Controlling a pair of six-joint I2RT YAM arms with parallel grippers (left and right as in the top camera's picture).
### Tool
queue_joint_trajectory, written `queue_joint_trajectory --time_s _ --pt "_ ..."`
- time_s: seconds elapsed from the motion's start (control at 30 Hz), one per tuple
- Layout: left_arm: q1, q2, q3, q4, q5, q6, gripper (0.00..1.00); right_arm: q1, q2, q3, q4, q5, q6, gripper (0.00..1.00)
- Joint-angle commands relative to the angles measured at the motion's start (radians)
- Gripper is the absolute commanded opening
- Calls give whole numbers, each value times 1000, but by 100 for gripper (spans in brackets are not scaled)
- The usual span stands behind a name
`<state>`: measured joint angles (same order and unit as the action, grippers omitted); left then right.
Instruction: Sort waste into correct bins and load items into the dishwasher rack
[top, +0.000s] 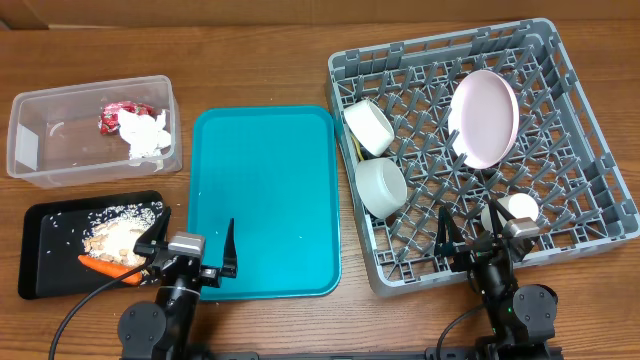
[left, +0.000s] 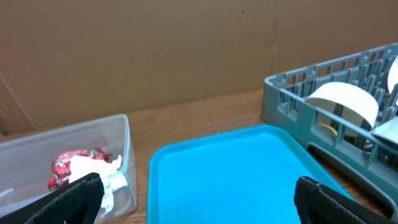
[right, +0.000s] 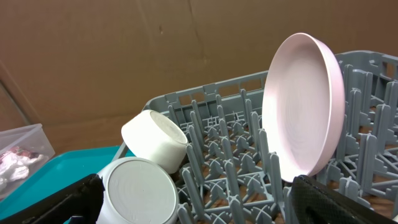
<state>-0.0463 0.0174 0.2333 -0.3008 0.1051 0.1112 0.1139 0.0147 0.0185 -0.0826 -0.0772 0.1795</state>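
Well, judged from how things lie, the sorting looks close to finished. Take the teal tray (top: 265, 200) as the landmark: it sits bare in the middle of the counter, apart from a speck or two that may be crumbs; too small to tell.

Right of the tray, the dishwasher rack (top: 590, 150) holds the plate (top: 484, 117) on edge between the tines. Two bowls (top: 369, 126) lie tipped along the rack wall nearest the tray, and the small cup (top: 520, 208) is at the near side. A yellow sliver between the bowls may be the spoon; I cannot make out the fork.

Left of the tray, at the far side, the clear tub (top: 40, 140) contains the napkin (top: 148, 135) and the foil wrapper (top: 120, 115). Left of the tray and nearer, the black tray (top: 45, 260) carries the crumbs (top: 115, 232) and the carrot (top: 105, 266).

The left tool (top: 195, 245) hovers at the tray's near left corner, spread wide and empty. The right tool (top: 470, 235) hangs over the rack's near wall, likewise wide and empty.

The risks from here:
- **Plate:** a careless sweep of the right tool could clip the cup or tip the upright plate.
- **Carrot:** it lies right by the left tool's fingers, so a low move there could knock it off the black tray.
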Motion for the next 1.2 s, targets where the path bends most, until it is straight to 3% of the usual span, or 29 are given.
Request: queue_joint_trajectory --time_s 0.0,0.3,1.17 --pt "1 -14 -43 11 -3 -6 100 3 -12 -11 6 9 0 100" --pt "1 -14 -200 173 -1 -7 100 3 -12 -11 6 9 0 100" --pt "1 -13 -202 175 -3 -6 100 3 -12 -11 6 9 0 100"
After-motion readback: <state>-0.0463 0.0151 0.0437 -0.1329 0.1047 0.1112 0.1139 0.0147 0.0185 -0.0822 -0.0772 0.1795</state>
